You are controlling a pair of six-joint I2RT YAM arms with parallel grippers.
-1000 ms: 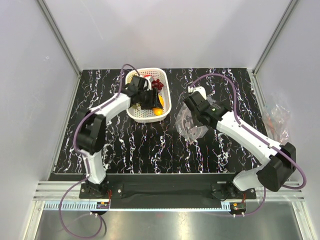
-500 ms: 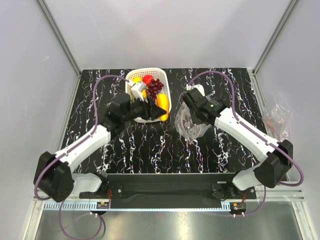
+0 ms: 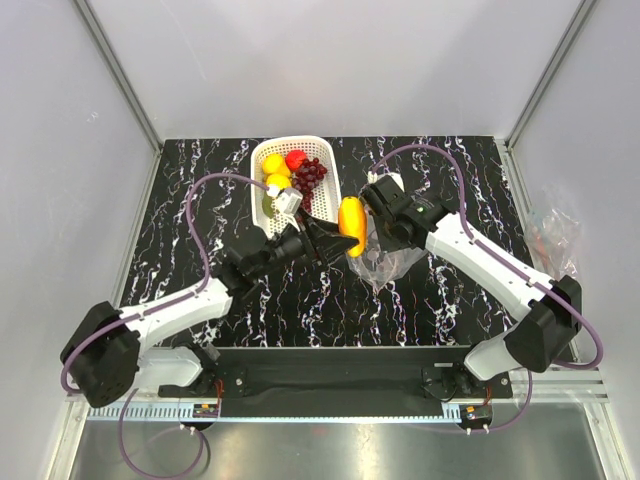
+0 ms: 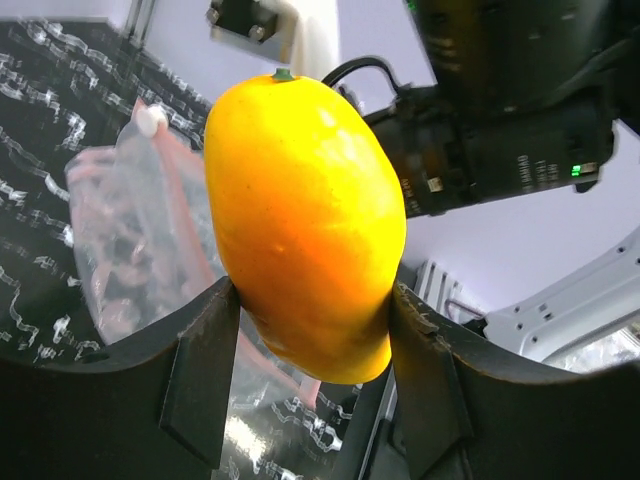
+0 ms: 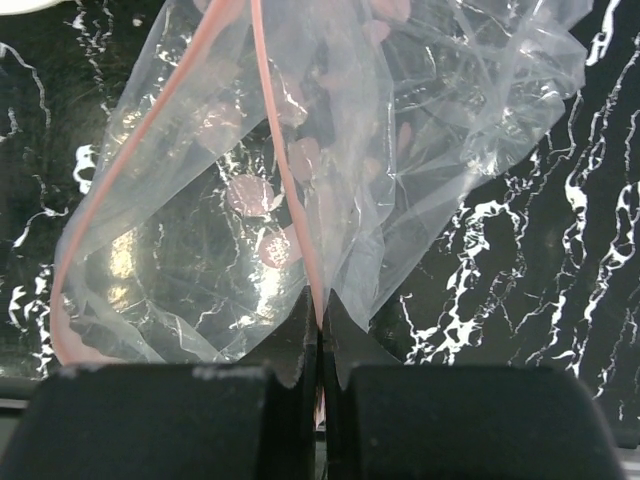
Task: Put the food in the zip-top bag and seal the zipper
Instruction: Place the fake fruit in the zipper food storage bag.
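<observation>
My left gripper [image 3: 345, 232] [image 4: 312, 305] is shut on a yellow-orange fruit [image 3: 351, 226] [image 4: 305, 220], held in the air just left of the zip-top bag [image 3: 387, 258] [image 4: 120, 230]. The clear bag hangs crumpled from my right gripper [image 3: 380, 222] [image 5: 320, 312], which is shut on the pink zipper strip [image 5: 272, 140] at the mouth; the mouth gapes open to the left of that grip. More food lies in the white basket [image 3: 330, 212]: yellow lemons [image 3: 274, 164], a red apple [image 3: 296, 159], a purple grape bunch [image 3: 312, 173] and a green piece [image 3: 268, 205].
The basket stands at the back middle of the black marbled table [image 3: 200, 200]. Another crumpled clear bag [image 3: 553, 240] lies past the table's right edge. Grey walls close in the back and sides.
My left arm has pulled out of the basket and carried the yellow-orange fruit right and forward, up to the bag. The right gripper has kept its hold on the bag, shifting slightly.
</observation>
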